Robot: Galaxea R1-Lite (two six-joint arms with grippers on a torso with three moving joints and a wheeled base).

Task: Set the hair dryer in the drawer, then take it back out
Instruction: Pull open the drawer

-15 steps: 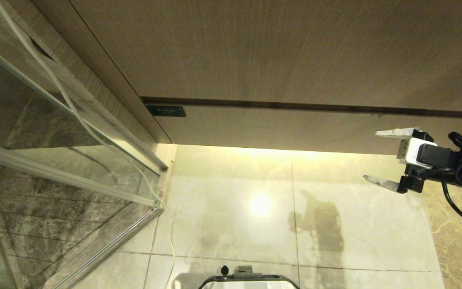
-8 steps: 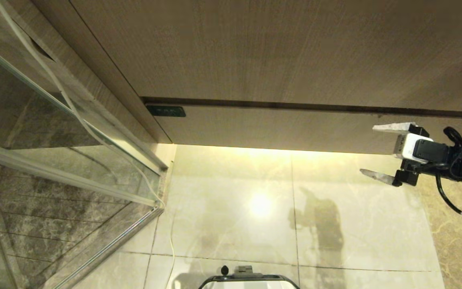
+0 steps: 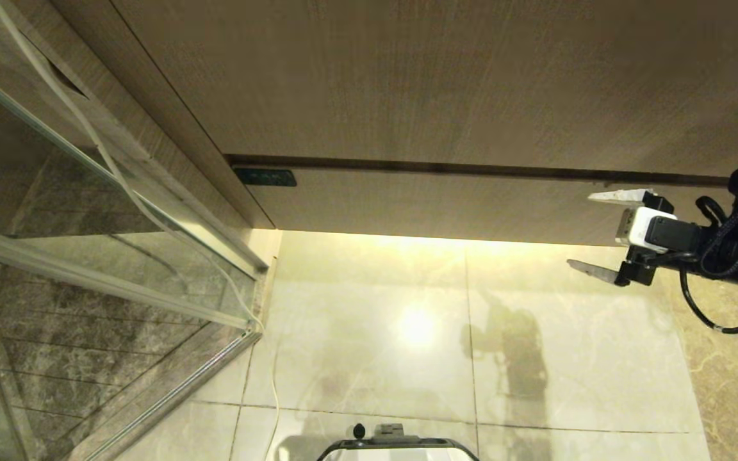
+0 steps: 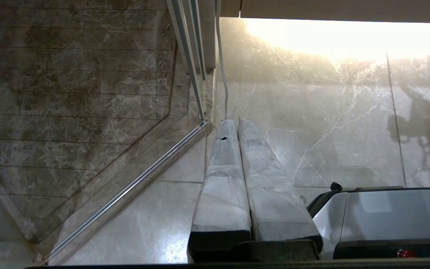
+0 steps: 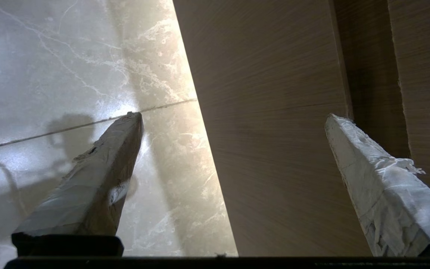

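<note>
One closed drawer (image 3: 446, 202), right tool (image 3: 590, 234) spread wide, empty, just beside it

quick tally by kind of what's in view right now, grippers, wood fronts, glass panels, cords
grippers: 2, right gripper open beside the drawer, left gripper shut over the floor
wood fronts: 2, the drawer and the taller panel above it
glass panels: 1, shower glass
cords: 1, white cord along the glass
hair dryers: 0 in view
total: 6
</note>
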